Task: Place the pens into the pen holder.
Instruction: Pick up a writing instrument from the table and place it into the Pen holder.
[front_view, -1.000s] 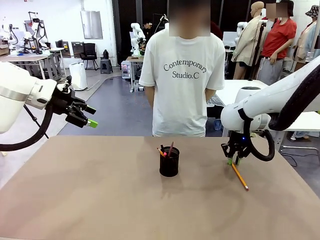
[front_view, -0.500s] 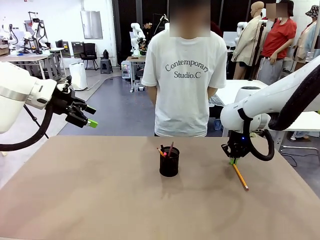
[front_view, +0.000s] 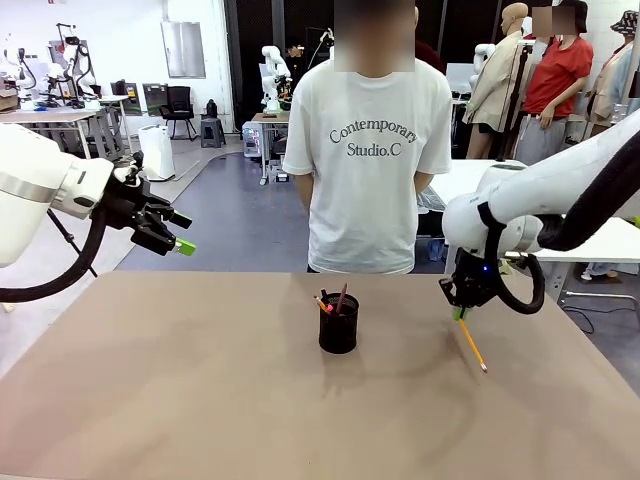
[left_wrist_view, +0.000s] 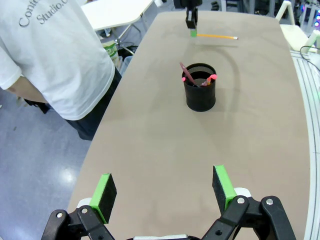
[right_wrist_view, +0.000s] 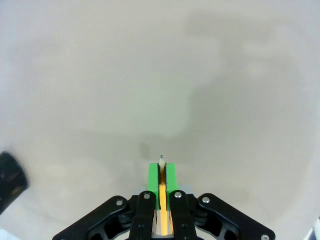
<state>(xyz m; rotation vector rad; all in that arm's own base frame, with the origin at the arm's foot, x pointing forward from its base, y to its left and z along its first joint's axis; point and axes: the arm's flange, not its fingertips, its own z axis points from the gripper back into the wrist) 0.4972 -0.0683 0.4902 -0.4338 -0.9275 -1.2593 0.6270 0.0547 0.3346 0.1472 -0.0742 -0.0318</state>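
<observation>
Right claw (front_view: 459, 313): pressed together on the pencil (front_view: 472, 345), which is pinched between the green pads (right_wrist_view: 170, 175); it is held low over the right part of the counter (front_view: 200, 390).
Pencil: yellow-orange, gripped at its far end, slanted down toward the robot's side. Its sharpened point is seen just past the pads in the right wrist view. Whether the low end touches the counter cannot be told.
Left claw (front_view: 183, 232): spread wide, nothing held between the pads (left_wrist_view: 105, 190); it is kept high over the left edge of the counter, well apart from everything else.
Holder (front_view: 338, 328): a black mesh cup, set upright near the middle of the counter, to the left of the right claw.
Brown pen (front_view: 342, 297): stood in the holder, leaned against the rim.
Black pen (front_view: 322, 302): also stood in the holder, black end up, leaned the other way.
In the way: part of the holder's mouth is taken by the pens; bare counter is seen between holder and pencil.
Person (front_view: 370, 150): stood at the far side just behind the holder, in a white T-shirt, arms drawn behind the back.
Background: other tables and a chair are seen farther off.
</observation>
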